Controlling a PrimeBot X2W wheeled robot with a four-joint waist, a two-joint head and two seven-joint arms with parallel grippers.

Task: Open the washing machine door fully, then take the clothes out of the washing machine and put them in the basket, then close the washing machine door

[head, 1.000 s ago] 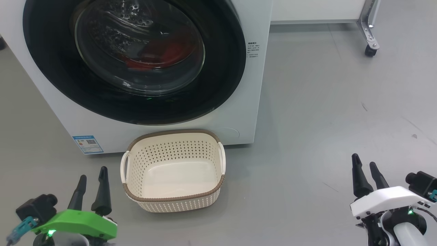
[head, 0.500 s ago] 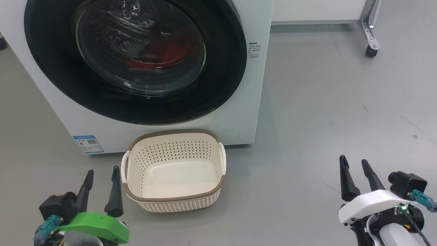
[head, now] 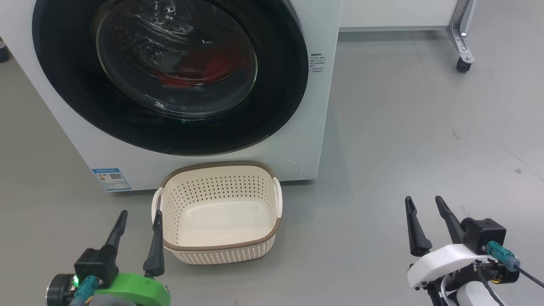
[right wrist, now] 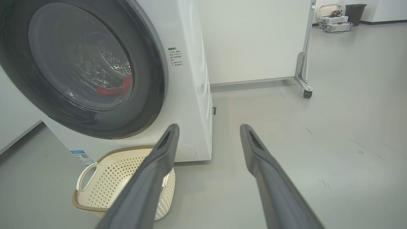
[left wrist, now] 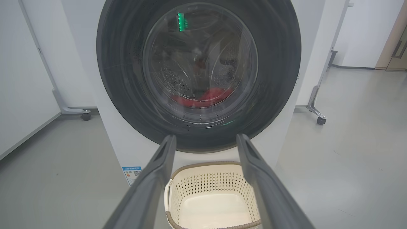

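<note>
Head camera looks steeply down; low left wrist camera faces the washing machine (left wrist: 127, 149) at twelve o'clock, right's at ten.

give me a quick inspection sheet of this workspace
surface: grey floor, lightly scuffed
job's things: washing machine door shut; red clothes inside washing machine; basket empty, in front of it
clutter: nothing seen
grippers: left gripper open beside basket; right gripper open over bare floor
cables: black cable at right wrist camera
surroundings: white partition on castors behind
</note>
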